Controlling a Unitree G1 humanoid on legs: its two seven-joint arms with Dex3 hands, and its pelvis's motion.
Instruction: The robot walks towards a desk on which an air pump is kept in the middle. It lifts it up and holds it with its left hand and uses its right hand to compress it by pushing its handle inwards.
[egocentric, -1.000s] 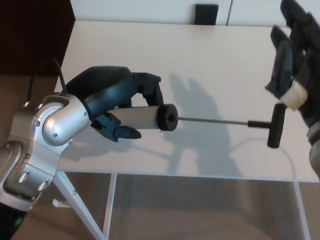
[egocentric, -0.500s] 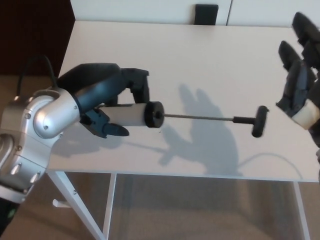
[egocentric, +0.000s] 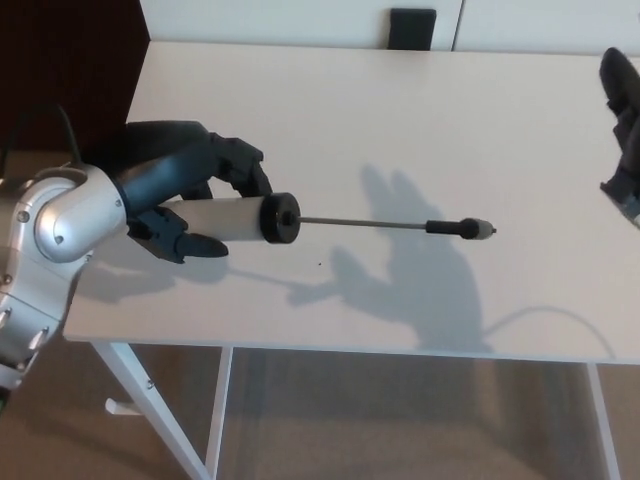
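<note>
Pump (egocentric: 235, 220) shifted left; right hand (egocentric: 625, 140) withdrew.

At nine o'clock the left hand (egocentric: 190, 195) grips the white barrel of the air pump (egocentric: 235, 218) above the white worktop (egocentric: 400, 110), its thin rod running toward three o'clock to the handle (egocentric: 462, 228), while the right hand (egocentric: 627, 135) hangs well apart at the three o'clock edge.
</note>
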